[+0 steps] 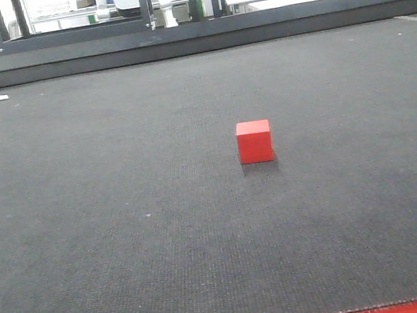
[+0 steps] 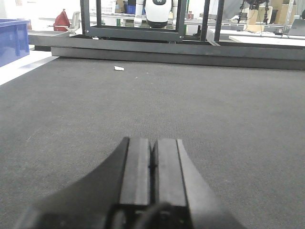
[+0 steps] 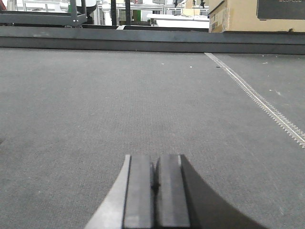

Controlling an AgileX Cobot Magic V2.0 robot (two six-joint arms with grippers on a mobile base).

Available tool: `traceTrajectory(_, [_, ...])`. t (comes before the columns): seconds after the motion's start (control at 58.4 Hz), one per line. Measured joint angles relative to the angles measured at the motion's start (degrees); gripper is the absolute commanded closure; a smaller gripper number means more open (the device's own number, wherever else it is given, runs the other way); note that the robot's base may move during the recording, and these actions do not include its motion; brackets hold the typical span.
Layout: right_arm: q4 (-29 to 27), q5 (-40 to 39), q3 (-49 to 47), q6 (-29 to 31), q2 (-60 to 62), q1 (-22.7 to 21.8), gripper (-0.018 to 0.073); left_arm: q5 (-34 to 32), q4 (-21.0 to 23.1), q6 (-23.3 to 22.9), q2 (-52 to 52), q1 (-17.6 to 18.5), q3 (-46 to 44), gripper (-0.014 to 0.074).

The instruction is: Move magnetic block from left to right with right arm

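The magnetic block [image 1: 255, 142], a small plain red cube, rests alone on the dark grey mat [image 1: 123, 218], a little right of centre in the front view. No arm shows in that view. In the left wrist view my left gripper [image 2: 153, 141] is shut, its two pads pressed together with nothing between them, low over bare mat. In the right wrist view my right gripper [image 3: 154, 157] is likewise shut and empty above the mat. Neither wrist view shows the block.
A small white scrap [image 2: 118, 68] lies near the mat's far left. A raised dark ledge [image 1: 190, 39] borders the far edge. A brown cardboard box [image 3: 257, 15] stands beyond it at right, a blue bin [image 2: 13, 40] at left. A pale seam strip [image 3: 259, 98] crosses the mat.
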State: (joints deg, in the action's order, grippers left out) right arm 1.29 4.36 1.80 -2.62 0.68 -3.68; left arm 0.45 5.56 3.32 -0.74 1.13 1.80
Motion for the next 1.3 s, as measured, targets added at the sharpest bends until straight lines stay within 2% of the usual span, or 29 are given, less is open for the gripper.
traceTrajectory(0.72, [0.0,0.0,0.0,0.0,0.0,0.0,0.0502,0.0,0.0,0.0,0.0,0.0,0.0,0.0722])
traceTrajectory(0.857, [-0.4,-3.3,0.0,-0.1,0.0,0.0,0.0502,0.0,0.0,0.0,0.0,0.0,0.0,0.0722])
traceTrajectory(0.994, [-1.3,-0.6,-5.7,-0.5,-0.1,0.0,0.0494,0.1,0.0,0.0,0.0,0.0,0.0,0.0722])
traceTrajectory(1.08, [-1.3,1.3,-11.7,-0.5,-2.6,0.0,0.0413,0.1,0.0,0.0,0.0,0.0,0.0,0.0722])
traceTrajectory(1.234, [-1.3,2.7,-21.1,-0.5,-12.5,0.0,0.01,0.1,0.0,0.0,0.0,0.0,0.0,0.0722])
traceTrajectory(1.302, [-1.3,3.0,-24.0,-0.5,-17.3,0.3,0.0008,0.1,0.0,0.0,0.0,0.0,0.0,0.0722])
